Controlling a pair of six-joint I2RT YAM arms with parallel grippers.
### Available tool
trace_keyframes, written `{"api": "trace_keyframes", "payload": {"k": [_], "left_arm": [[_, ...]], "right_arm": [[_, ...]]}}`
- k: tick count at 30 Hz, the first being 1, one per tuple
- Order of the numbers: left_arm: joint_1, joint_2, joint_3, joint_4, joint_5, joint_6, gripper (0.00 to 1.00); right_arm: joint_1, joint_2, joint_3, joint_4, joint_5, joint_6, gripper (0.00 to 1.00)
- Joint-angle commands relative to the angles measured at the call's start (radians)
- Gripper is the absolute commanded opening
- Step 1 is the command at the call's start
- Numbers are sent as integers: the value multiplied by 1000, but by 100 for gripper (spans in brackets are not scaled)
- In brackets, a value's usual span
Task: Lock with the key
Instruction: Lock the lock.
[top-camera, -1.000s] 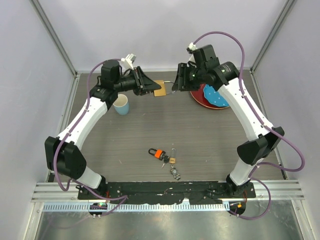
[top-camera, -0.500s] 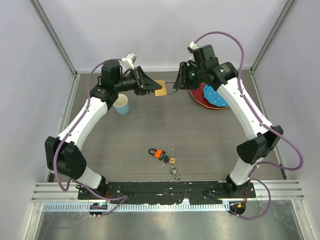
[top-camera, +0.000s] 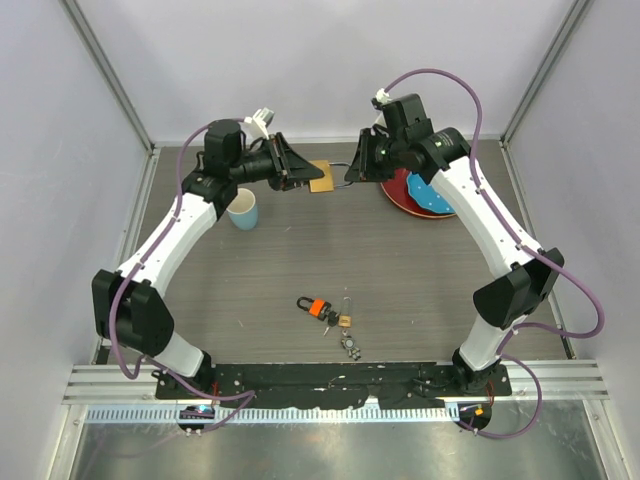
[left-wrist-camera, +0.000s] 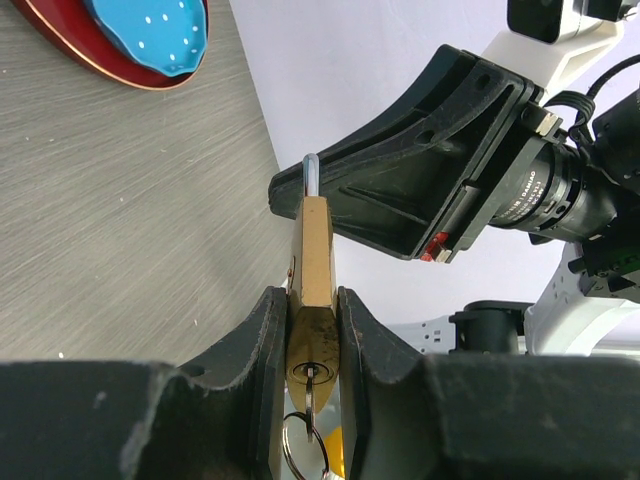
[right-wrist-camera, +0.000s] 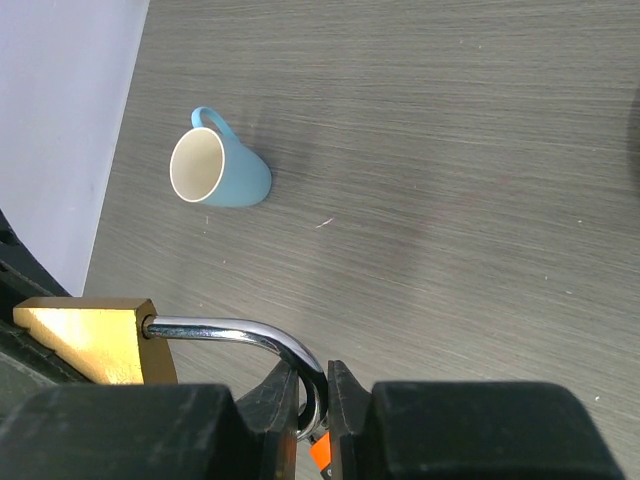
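While L hand (left-wrist-camera: 308, 296) clamps padlock (left-wrist-camera: 318, 245) and R hand (right-wrist-camera: 312, 385) clamps shackle (right-wrist-camera: 230, 328), step is likely closing; next: push shackle home.

We've got a brass-gold padlock (top-camera: 321, 177) with a silver shackle (right-wrist-camera: 240, 335), and the key (top-camera: 317, 307) is plain silver on a ring. The mug (right-wrist-camera: 220, 172) is pale blue, cream inside; the plate (left-wrist-camera: 62, 22) is dark red, the table (right-wrist-camera: 450, 150) grey woodgrain.
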Motion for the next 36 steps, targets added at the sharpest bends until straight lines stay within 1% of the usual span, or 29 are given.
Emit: {"api": "trace_keyframes", "payload": {"k": [1, 5, 6, 8, 9, 11, 17, 20, 21, 24, 27, 30, 31, 32, 33, 36], "left_arm": [[-12, -24, 71, 135, 83, -18, 0], [-22, -27, 78, 103, 77, 28, 0], [-35, -26, 87, 54, 70, 68, 0], [-63, -14, 156, -48, 32, 149, 0], [-77, 2, 179, -143, 22, 218, 0], [-112, 19, 212, -165, 28, 226, 0], [-135, 28, 198, -120, 17, 190, 0], [-134, 28, 170, -34, 36, 105, 0], [-135, 26, 149, 36, 42, 79, 0], [-134, 19, 118, 171, 53, -14, 0], [-134, 22, 100, 239, 56, -64, 0], [-143, 25, 106, 237, 54, -55, 0], [-146, 26, 118, 218, 54, -41, 0], [-150, 29, 126, 163, 47, -18, 0], [-153, 34, 139, 143, 42, 16, 0], [-163, 33, 132, 91, 28, 45, 0]], "right_arm": [[0, -2, 4, 56, -21, 9, 3], [0, 12, 25, 49, -80, 27, 2], [0, 11, 30, 46, -84, 32, 2], [-2, 11, 41, 38, -89, 33, 2], [0, 10, 45, 33, -90, 32, 1], [1, 10, 55, 23, -95, 30, 1], [0, -6, 45, 18, -89, 25, 2], [0, -19, 35, 24, -80, 22, 2], [1, -22, 32, 27, -75, 22, 2], [1, -31, 28, 32, -72, 22, 2], [1, -37, 33, 30, -61, 18, 1], [1, -36, 51, 13, -52, 9, 1], [4, -34, 67, 9, -55, 10, 1], [4, -32, 74, 0, -58, 10, 1], [3, -29, 82, -4, -64, 13, 2], [4, -28, 111, -7, -98, 24, 2]]}}
